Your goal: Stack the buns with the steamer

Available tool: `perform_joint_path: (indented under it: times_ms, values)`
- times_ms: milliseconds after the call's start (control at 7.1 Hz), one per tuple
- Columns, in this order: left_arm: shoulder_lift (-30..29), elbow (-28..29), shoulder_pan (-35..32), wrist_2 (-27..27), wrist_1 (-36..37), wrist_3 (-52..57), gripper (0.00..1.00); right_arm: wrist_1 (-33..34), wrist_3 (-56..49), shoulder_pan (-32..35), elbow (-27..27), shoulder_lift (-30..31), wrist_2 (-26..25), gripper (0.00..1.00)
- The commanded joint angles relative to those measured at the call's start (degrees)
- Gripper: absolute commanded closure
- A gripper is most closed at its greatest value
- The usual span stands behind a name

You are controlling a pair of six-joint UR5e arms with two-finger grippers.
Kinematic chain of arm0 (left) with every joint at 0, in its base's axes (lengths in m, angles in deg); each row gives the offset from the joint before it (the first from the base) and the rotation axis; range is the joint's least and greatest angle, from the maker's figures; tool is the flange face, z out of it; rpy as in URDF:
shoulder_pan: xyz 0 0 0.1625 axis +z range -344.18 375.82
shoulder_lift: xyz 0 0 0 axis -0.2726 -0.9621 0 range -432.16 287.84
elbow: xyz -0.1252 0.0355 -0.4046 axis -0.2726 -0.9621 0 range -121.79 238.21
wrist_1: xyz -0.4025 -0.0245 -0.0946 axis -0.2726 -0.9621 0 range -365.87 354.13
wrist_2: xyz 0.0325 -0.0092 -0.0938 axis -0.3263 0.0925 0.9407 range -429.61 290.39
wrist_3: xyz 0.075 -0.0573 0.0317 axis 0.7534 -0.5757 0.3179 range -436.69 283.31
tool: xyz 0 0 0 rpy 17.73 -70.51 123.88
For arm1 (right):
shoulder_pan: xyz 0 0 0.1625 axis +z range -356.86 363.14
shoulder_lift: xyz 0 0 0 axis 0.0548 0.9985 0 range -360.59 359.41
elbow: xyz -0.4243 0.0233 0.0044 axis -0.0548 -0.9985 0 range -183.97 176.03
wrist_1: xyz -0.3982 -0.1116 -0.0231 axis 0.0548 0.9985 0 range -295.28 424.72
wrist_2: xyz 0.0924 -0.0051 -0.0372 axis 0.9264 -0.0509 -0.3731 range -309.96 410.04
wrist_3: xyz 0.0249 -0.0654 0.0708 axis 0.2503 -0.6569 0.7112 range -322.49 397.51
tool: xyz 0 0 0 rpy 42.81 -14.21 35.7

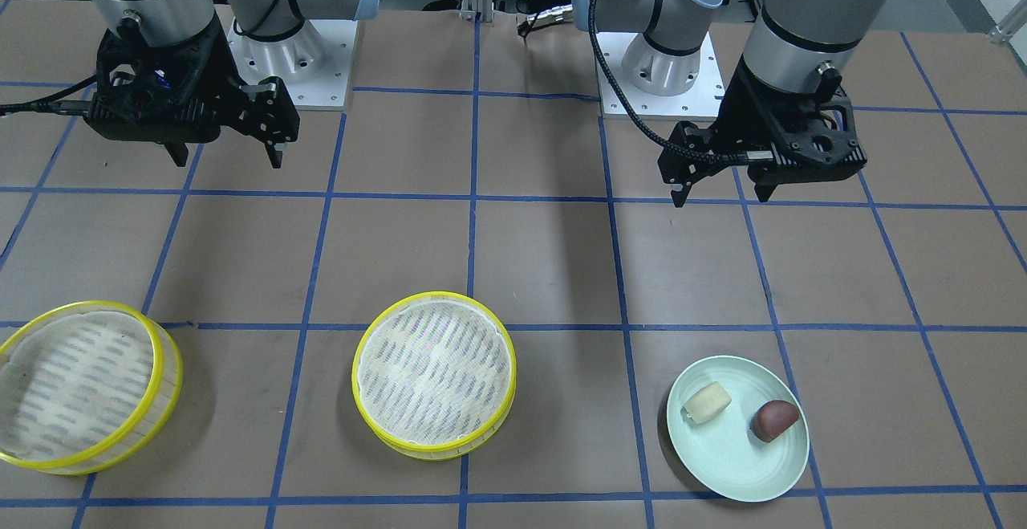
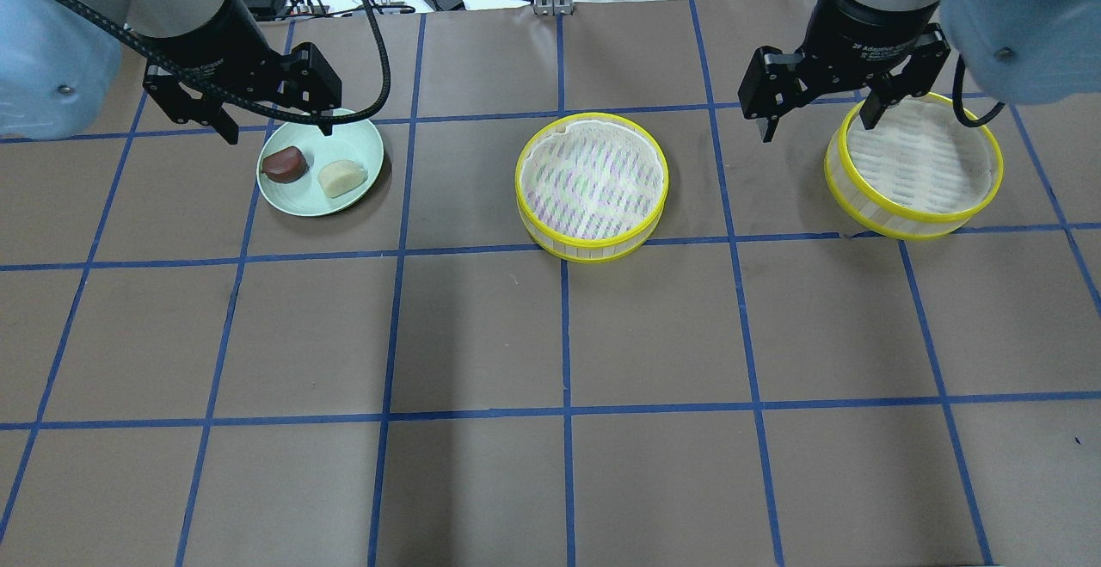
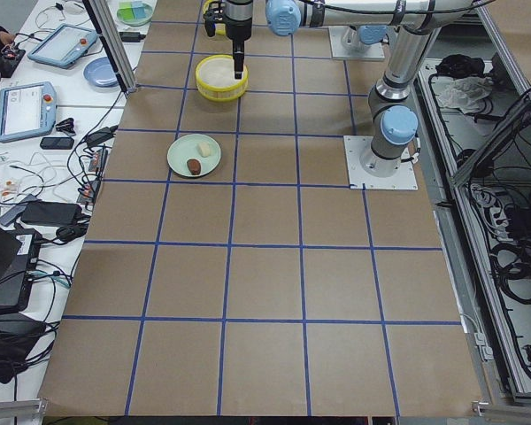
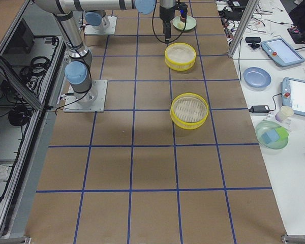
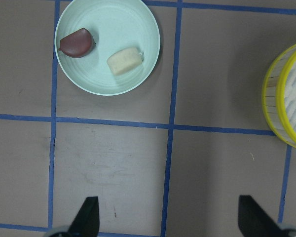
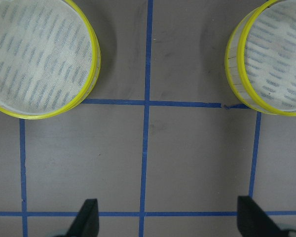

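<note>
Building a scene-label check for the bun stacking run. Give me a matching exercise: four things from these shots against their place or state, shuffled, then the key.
Things
1. white bun
2. brown bun
3. middle steamer basket
4. right gripper

Places or states
A. open, holding nothing, up off the table
B. on the green plate, the side farther from the baskets
C. empty, on the table between the plate and the other basket
D. on the plate, the side nearer the baskets

Pairs: 1-D, 2-B, 3-C, 4-A
</note>
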Motion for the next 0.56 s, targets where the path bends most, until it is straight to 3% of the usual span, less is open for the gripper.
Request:
perform_joint_path:
  times_ms: [0,282,423]
  values:
    - [-0.7,0.1,0.8,-0.1,0.8,0.4,0.0,0.5,0.3,0.0,0.1,-0.2,0.7,0.0]
    - [-4.1,-1.0,1.6,-0.9,3.2,0.2,0.0,0.4,0.5,0.0,0.1,-0.3,0.8,0.0]
    - [-7.5,-4.8,3.5,-1.0,13.3,1.1,0.0,0.8,0.5,0.0,0.2,-0.4,0.9,0.0]
